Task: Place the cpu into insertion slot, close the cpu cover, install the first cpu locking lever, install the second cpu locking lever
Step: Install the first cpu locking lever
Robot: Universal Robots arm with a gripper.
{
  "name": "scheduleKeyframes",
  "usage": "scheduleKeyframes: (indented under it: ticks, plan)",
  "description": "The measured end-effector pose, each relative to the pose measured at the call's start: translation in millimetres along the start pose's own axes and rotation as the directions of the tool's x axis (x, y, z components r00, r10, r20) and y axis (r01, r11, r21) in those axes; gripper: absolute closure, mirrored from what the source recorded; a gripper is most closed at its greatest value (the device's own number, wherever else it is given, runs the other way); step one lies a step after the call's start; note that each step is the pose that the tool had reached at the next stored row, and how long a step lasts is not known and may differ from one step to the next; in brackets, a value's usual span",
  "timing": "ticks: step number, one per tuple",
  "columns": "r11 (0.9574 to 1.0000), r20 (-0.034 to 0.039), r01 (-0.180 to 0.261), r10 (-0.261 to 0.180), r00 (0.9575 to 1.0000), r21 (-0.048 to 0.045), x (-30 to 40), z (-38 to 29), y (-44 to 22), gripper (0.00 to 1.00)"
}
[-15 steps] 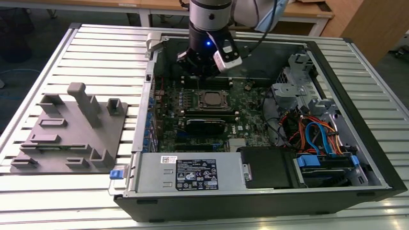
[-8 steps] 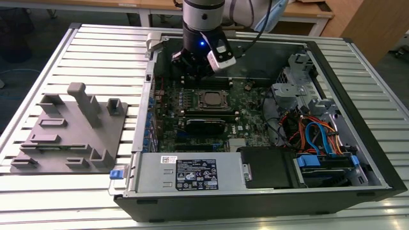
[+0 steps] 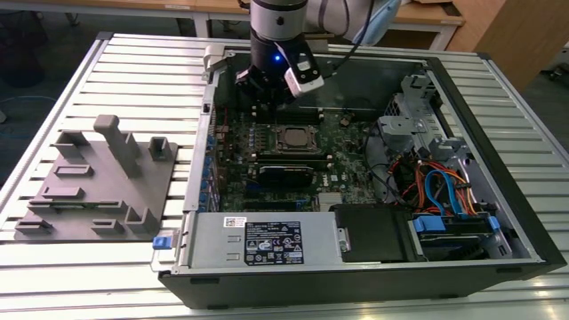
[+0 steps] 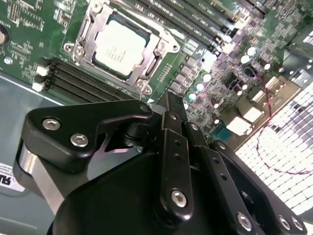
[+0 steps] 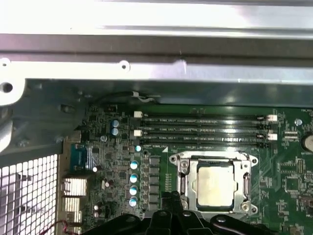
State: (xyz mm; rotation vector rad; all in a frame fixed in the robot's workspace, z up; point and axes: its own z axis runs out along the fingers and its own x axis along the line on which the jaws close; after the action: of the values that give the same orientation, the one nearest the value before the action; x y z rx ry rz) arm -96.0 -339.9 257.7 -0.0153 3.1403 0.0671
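Now: gripper (image 4: 171, 100) beside covered cpu (image 4: 120, 46)

Nearest, the gripper is pinched closed, empty, likely to push as one tip. Beyond it, the cpu lies in the insertion slot (image 3: 277, 131) beneath the lowered cpu cover (image 4: 155, 58), just above centre of the exterior view.

Even overhead light fell on the slatted tabletop (image 3: 133, 60) in the exterior view, leaving a soft sheen and weak shadows. Inside the computer case (image 3: 356, 287) it was dimmer, darkest by the far wall, where a small blue light (image 3: 276, 58) glowed on my arm. In the second wrist view the chip (image 4: 120, 46) shone pale, the perforated panel (image 4: 288, 142) washed out to white, and my black gripper (image 4: 172, 104) carried grey highlights. In the first wrist view the metal rim (image 5: 156, 14) was blown out.
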Motion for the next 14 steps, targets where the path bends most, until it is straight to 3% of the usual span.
scheduleKeyframes:
  ticks: [14]
  plan:
    - [1.0, -0.0002, 0.005, -0.005, 1.0, -0.0011, 4.2, 1.1, 16.1, 0.89]
